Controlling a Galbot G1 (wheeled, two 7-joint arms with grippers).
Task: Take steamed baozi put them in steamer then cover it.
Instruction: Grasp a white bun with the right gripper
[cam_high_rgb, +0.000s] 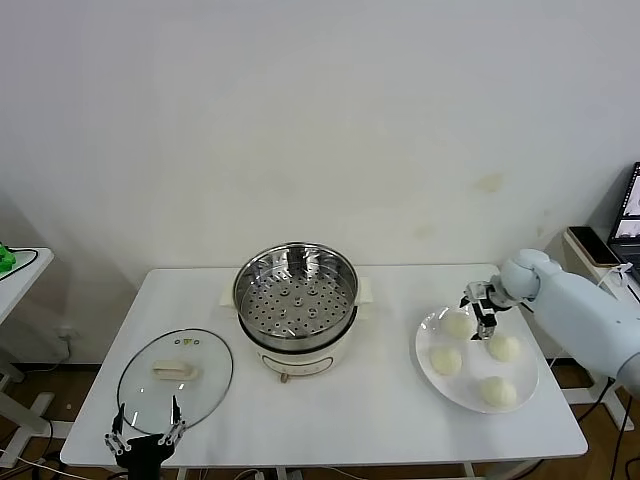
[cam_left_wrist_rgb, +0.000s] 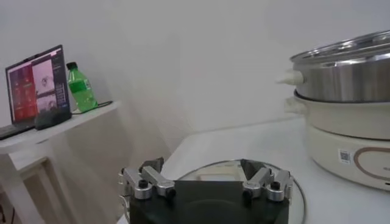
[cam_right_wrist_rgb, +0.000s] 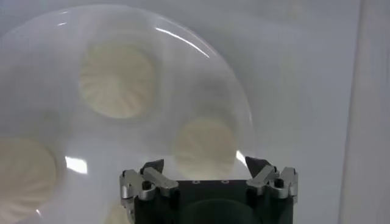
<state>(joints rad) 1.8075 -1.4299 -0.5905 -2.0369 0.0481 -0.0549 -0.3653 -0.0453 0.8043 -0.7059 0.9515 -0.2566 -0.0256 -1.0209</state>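
Four cream-white baozi lie on a white plate (cam_high_rgb: 472, 375) at the table's right: one at the far side (cam_high_rgb: 458, 323), one at the left (cam_high_rgb: 445, 360), one at the right (cam_high_rgb: 504, 347), one at the front (cam_high_rgb: 498, 391). My right gripper (cam_high_rgb: 482, 308) is open and empty, just above the plate's far part, between the far and right baozi. In the right wrist view one baozi (cam_right_wrist_rgb: 204, 146) lies just ahead of the open gripper (cam_right_wrist_rgb: 206, 165). The steamer (cam_high_rgb: 295, 295) stands empty and uncovered at the table's middle. My left gripper (cam_high_rgb: 147, 432) is open by the front edge.
A round glass lid (cam_high_rgb: 175, 378) with a cream handle lies flat left of the steamer, just beyond my left gripper (cam_left_wrist_rgb: 204, 167). A side table holds a laptop (cam_left_wrist_rgb: 35, 82) and a green bottle (cam_left_wrist_rgb: 80, 88). A wall stands behind the table.
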